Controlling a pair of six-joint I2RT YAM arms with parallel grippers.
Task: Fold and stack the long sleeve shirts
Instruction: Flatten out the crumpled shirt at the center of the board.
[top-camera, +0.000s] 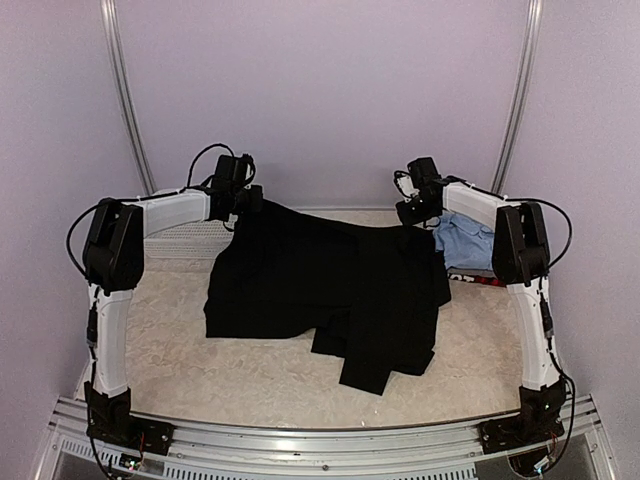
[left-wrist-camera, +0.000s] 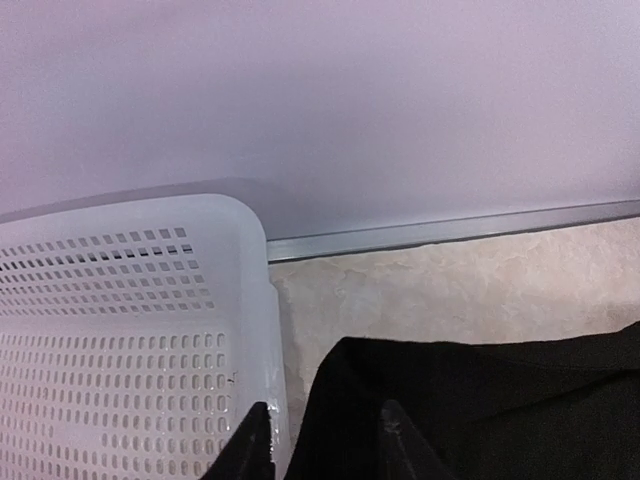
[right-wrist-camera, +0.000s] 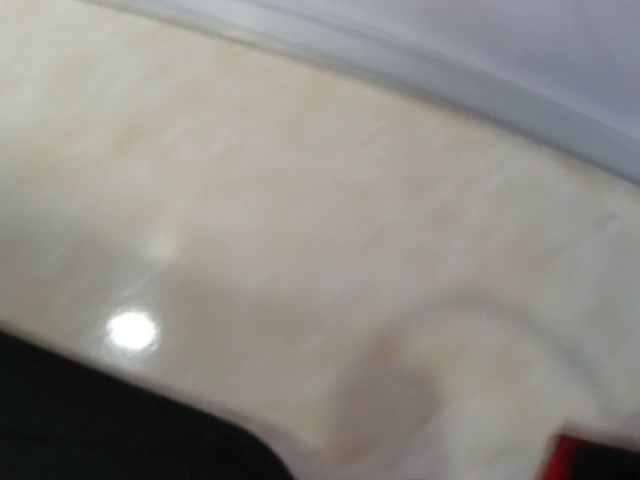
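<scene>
Two arms reach in from the lower corners of the top view, and between them the black shirt (top-camera: 320, 285) lies spread over the middle of the pale surface (top-camera: 200, 370), with a sleeve trailing toward the lower centre. The left claw (top-camera: 243, 205) meets the shirt's upper left corner and the right claw (top-camera: 412, 212) its upper right corner. Just right of that corner lies the light blue shirt (top-camera: 466, 240), with the red-and-black shirt (top-camera: 480, 280) showing as a thin strip below it. A white mesh basket (top-camera: 190, 236) sits at the upper left, behind the left arm. In the left wrist view, the left claw (left-wrist-camera: 325, 450) stands at the bottom edge, its fingers (left-wrist-camera: 255, 445) open over the black shirt (left-wrist-camera: 480, 410), with the basket (left-wrist-camera: 130, 340) touching it on the left. The right wrist view is blurred: black cloth (right-wrist-camera: 100, 425) fills the lower left, a red patch sits at the lower right, and I cannot tell whether that claw grips.
</scene>
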